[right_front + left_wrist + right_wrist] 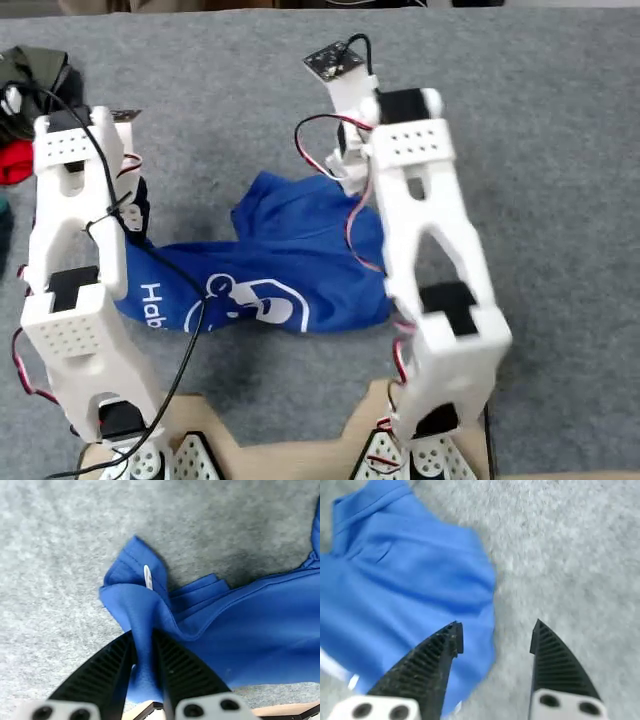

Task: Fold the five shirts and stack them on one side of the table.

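Observation:
A blue shirt (290, 262) with white print lies rumpled in the middle of the grey table, between the two white arms. My left gripper (144, 637) is shut on a raised fold of the blue shirt (250, 640) near a hemmed corner; in the high view that arm stands over the shirt's left end. My right gripper (496, 630) hangs open above the blue shirt (405, 575), at its edge, one finger over cloth and the other over bare table. The right arm (420, 190) covers the shirt's right side from above.
A heap of other clothes, dark green (35, 75) and red (14, 162), lies at the table's far left edge. Grey table (540, 120) stretches bare to the right and at the back. The arms' wooden base (270, 455) sits at the front edge.

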You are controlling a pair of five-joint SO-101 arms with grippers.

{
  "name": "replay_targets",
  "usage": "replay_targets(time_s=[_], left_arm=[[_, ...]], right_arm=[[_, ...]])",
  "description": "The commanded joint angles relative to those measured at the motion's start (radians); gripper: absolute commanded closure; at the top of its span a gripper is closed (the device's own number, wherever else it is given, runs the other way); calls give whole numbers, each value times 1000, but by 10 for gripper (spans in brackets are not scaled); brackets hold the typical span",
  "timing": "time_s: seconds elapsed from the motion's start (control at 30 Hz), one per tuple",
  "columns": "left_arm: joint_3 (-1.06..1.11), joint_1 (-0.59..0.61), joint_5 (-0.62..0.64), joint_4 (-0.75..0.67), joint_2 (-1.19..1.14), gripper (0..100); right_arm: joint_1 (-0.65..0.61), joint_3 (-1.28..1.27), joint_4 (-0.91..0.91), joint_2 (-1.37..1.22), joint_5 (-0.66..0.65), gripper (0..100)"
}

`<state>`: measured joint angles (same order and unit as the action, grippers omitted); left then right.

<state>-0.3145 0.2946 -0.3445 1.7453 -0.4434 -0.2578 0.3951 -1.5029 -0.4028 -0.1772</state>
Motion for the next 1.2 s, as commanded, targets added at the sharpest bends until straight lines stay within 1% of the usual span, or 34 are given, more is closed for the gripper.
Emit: replay_targets(time_s=[0.0,0.2,0.4,0.43,0.5,0.6,0.63,0.87,1.0,1.1,1.17], left_arm=[[-14,29,-6,12,62,980],[-11,34,-8,12,56,980],[-8,26,-8,12,56,980],[-11,26,-8,12,56,980],[-12,26,-8,12,56,980],[-12,26,-8,12,61,980],[-12,26,-8,12,62,980],[-17,25,-6,12,62,980],[-83,31,-3,12,54,980],[-127,28,-3,12,54,980],[-150,25,-3,12,54,980]], right_arm=[[-33,182,23,-205,49,768],[-65,561,-110,-545,123,768],[-122,926,-256,-828,120,770],[-124,981,-281,-858,124,783],[-120,1047,-284,-891,126,843],[-105,1061,-284,-880,123,969],[-104,1059,-284,-868,120,993],[-51,1056,-284,-739,120,987],[-5,1050,-284,-621,120,987],[22,972,-284,-513,120,987],[39,874,-284,-430,110,987]])
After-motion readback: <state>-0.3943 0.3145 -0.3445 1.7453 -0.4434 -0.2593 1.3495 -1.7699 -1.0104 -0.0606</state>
